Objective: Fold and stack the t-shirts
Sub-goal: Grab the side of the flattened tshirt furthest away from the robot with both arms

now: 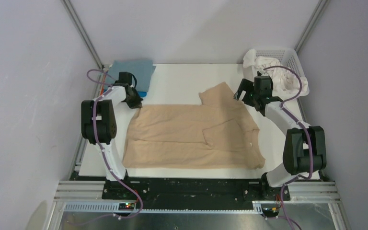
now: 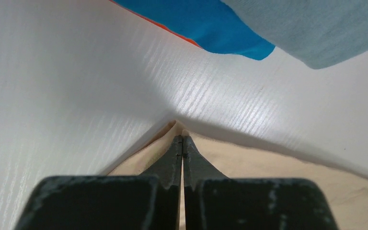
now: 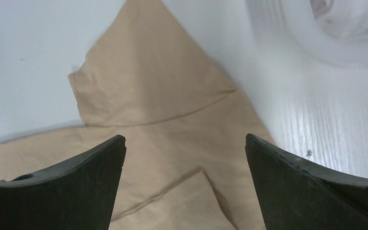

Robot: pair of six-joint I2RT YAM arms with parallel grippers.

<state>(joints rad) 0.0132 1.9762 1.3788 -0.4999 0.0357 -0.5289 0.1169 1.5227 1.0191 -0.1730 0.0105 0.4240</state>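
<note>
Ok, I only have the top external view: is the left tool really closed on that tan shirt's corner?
Observer: Yes, the left wrist view shows the left tool shut, the tan t-shirt corner pinched at its tips.
Operator: And the right?
Observer: The right tool is open over the sleeve, gripping nothing.
Operator: The stack beside the left arm?
Observer: Under the grey-blue shirt lie a bright blue one and an orange edge.

top: high, near side, facing down | wrists: close, low over table (image 1: 182, 79) | shared: tan t-shirt (image 1: 191, 139)
</note>
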